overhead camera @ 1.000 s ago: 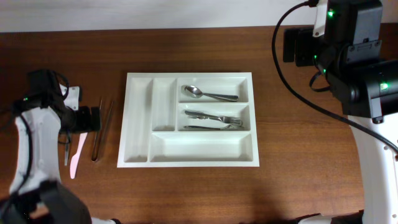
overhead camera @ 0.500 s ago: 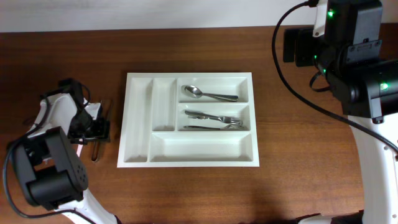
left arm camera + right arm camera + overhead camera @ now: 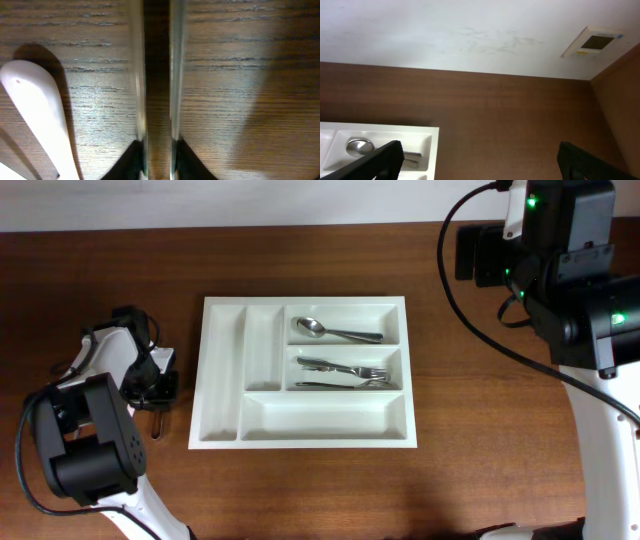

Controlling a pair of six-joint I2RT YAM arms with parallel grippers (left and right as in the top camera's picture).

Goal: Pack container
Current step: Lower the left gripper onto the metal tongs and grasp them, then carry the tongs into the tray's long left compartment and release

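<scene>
The white container (image 3: pixel 197 370) lies mid-table, with a spoon (image 3: pixel 335 332) in its top wide compartment and forks (image 3: pixel 345 370) in the middle one. To its left lie metal tongs (image 3: pixel 156 423), mostly hidden under my left arm. My left gripper (image 3: pixel 160 388) sits low over them. In the left wrist view the two black fingertips (image 3: pixel 131 161) press the outer sides of the tongs' two arms (image 3: pixel 137 75), so the left gripper (image 3: pixel 156 157) is shut on the tongs. My right gripper (image 3: pixel 485 165) is raised at the far right, open and empty.
A white plastic utensil (image 3: pixel 40 115) lies on the wood just left of the tongs. The right arm's body (image 3: pixel 560 250) hangs over the table's far right corner. The container's bottom wide compartment (image 3: pixel 325 418) and two narrow ones hold nothing.
My left arm has swung in over the tongs and lowered. Its jaws went from wide open to closed against the tongs' arms. The right arm has not moved.
</scene>
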